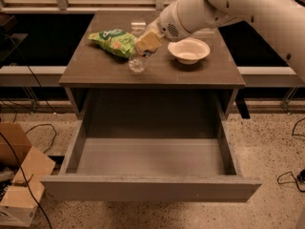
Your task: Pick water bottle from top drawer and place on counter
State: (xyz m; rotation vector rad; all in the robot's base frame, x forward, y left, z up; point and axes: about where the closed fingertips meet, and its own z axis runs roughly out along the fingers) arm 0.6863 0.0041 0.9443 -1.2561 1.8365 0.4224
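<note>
The water bottle (137,63), clear plastic, hangs tilted with its base low over the front middle of the counter (200,73). My gripper (146,45), with tan fingers (148,41), reaches in from the upper right and is shut on the bottle's upper part, hiding its cap. I cannot tell whether the bottle's base touches the counter. The top drawer (152,189) below stands pulled fully open, and its lighter grey floor (152,156) holds nothing.
A green snack bag (114,41) lies on the counter just left of the bottle. A white bowl (189,50) sits to its right. A small yellow object (138,26) is at the counter's back. A cardboard box (19,185) and cables lie on the floor at left.
</note>
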